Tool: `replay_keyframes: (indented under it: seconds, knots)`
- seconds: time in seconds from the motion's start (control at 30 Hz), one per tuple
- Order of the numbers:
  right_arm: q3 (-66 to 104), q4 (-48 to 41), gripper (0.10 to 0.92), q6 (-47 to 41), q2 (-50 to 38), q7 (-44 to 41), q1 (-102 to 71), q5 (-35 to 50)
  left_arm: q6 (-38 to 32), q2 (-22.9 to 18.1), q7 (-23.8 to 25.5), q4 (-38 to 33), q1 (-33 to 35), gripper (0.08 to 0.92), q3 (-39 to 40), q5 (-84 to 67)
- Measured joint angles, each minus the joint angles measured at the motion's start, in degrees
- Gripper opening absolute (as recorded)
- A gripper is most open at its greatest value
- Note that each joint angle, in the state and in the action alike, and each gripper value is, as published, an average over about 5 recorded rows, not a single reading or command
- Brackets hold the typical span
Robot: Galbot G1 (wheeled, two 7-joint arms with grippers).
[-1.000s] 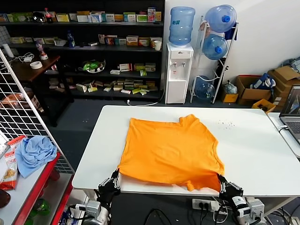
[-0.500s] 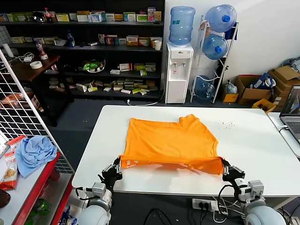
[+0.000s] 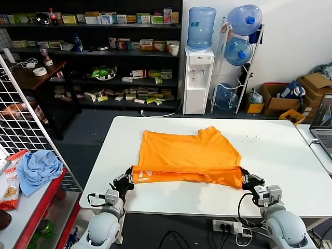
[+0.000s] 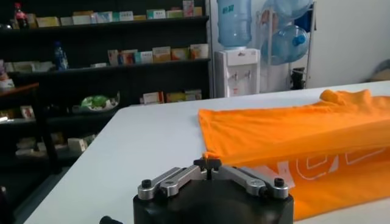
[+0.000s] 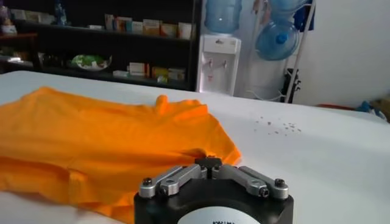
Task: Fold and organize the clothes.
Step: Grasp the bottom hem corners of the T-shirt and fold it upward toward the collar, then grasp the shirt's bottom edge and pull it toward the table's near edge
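White table [image 3: 290,161] holds orange T-shirt [image 3: 189,155], hem folded up, print showing.

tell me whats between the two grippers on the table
In the head view, the folded-over hem band of the orange T-shirt spans from the left gripper to the right gripper, white print facing up.

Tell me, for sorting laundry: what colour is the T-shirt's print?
White lettering on the orange T-shirt, clearest in the left wrist view.

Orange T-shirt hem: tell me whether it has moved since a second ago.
Yes. The T-shirt's hem has been carried from the table's near edge toward the water dispenser, folded over the shirt.
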Motion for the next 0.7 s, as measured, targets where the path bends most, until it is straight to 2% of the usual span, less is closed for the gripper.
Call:
replay_keyframes:
  seconds: [0.1, 0.53, 0.7]
  knots:
    - [-0.17, -0.29, 0.294, -0.29, 0.01, 0.03, 0.25, 0.41, -0.26, 0.01, 0.17, 0.28, -0.28, 0.175, -0.12, -0.01]
    - [1.4, 1.42, 0.675, -3.99, -0.68, -0.21, -2.74, 2.18, 0.58, 0.0, -0.19, -2.04, 1.91, 0.555, -1.07, -1.48]
    - [1.77, 1.42, 0.794, -5.21, -0.36, -0.2, -3.77, 2.32, 0.91, -0.31, -0.17, -2.81, 3.35, 0.694, -1.15, -1.6]
